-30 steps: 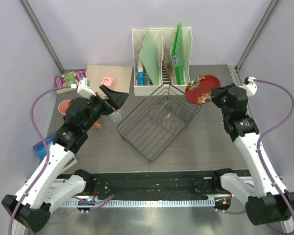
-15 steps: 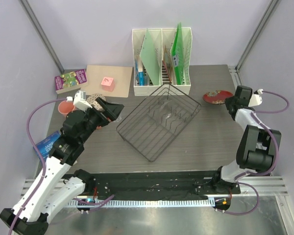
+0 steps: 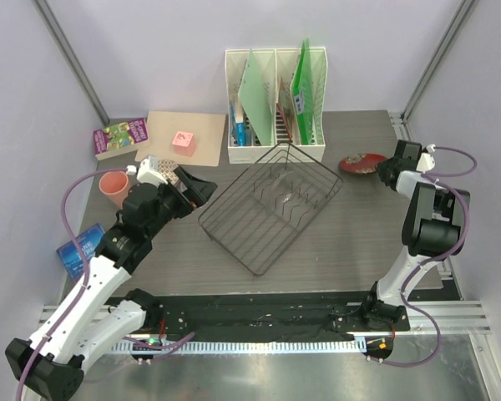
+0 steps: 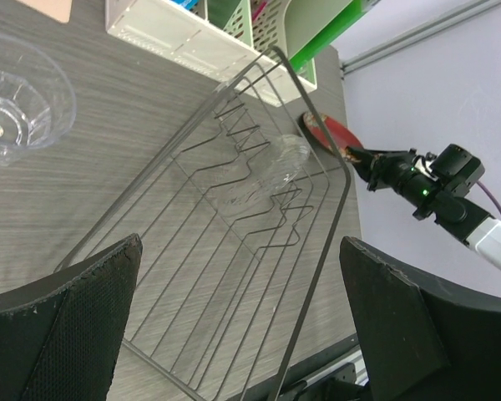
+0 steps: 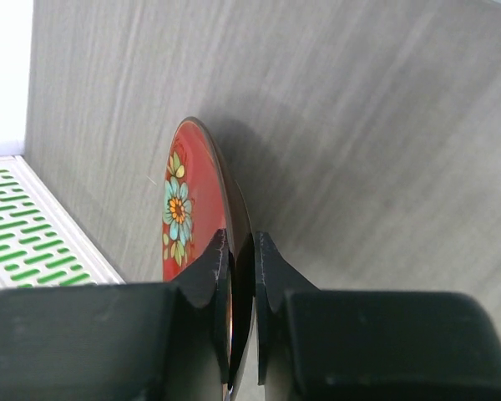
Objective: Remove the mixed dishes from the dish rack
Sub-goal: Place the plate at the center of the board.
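Right hand (image 3: 383,170), at 2 o'clock from the dish rack (image 3: 271,209), holds the red plate (image 3: 359,162). From the left wrist, the left hand (image 4: 234,334) is spread wide above the dish rack, with a clear glass (image 4: 17,100) on the worktop (image 4: 92,192) at 10 o'clock. From the right wrist, the fingers (image 5: 202,280) are clamped on the plate's rim.

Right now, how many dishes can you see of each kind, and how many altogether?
Pink cup: 1
Red plate: 1
Clear glass: 2, this one on the table, another in the dish rack
Total: 4
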Robot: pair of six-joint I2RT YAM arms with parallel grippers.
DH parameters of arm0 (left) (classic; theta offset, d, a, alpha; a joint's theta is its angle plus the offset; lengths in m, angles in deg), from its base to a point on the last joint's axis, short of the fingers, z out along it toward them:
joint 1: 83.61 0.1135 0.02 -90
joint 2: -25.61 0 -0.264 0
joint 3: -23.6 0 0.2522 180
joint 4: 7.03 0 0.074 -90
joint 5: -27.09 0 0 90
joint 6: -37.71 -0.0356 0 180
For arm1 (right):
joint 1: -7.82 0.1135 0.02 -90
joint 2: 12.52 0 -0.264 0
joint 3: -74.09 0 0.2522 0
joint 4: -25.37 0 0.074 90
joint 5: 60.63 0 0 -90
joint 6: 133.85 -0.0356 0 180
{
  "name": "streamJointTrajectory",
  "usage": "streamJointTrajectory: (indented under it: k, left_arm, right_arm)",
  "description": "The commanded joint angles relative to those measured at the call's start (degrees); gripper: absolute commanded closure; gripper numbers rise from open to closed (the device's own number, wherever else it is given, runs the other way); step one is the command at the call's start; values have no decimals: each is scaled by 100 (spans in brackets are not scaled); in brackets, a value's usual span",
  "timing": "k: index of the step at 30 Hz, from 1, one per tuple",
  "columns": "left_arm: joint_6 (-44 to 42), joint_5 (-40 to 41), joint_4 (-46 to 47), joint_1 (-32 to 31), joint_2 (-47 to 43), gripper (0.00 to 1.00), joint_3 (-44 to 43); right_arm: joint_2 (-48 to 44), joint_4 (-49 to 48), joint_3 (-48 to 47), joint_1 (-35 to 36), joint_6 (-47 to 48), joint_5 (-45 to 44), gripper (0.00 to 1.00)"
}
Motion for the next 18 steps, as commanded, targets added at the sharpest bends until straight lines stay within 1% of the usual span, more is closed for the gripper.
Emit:
streamJointTrajectory:
  k: [1,2,3,5,6,8,9,12,14,17,18]
  left_arm:
    - [112,-86,182,20,65,0,89]
    - [104,-86,173,20,56,0,98]
    - [104,-86,156,20,56,0,107]
    - [95,-86,121,11,38,0,116]
    - [77,-86,120,20,47,0,116]
    - [77,-86,103,20,56,0,107]
    - [77,-86,111,20,64,0,107]
    - [77,-95,112,20,100,0,107]
    - [86,-156,129,20,126,0,107]
    - [51,-280,138,20,152,0,98]
    - [25,-288,138,20,170,0,81]
  right_arm:
    - [332,-134,-240,6,153,62,99]
    - [437,-143,-214,6,145,88,97]
    - [481,-160,-205,6,153,106,89]
    - [595,-160,-213,15,162,141,81]
    - [622,-143,-222,15,162,158,72]
    - [666,-73,-213,15,171,176,63]
    - [658,-46,-205,7,162,176,56]
    - [570,-28,-82,15,144,220,47]
    - [465,24,41,24,136,133,44]
    - [87,103,313,24,4,-70,35]
    - [-44,43,418,24,-92,-105,31]
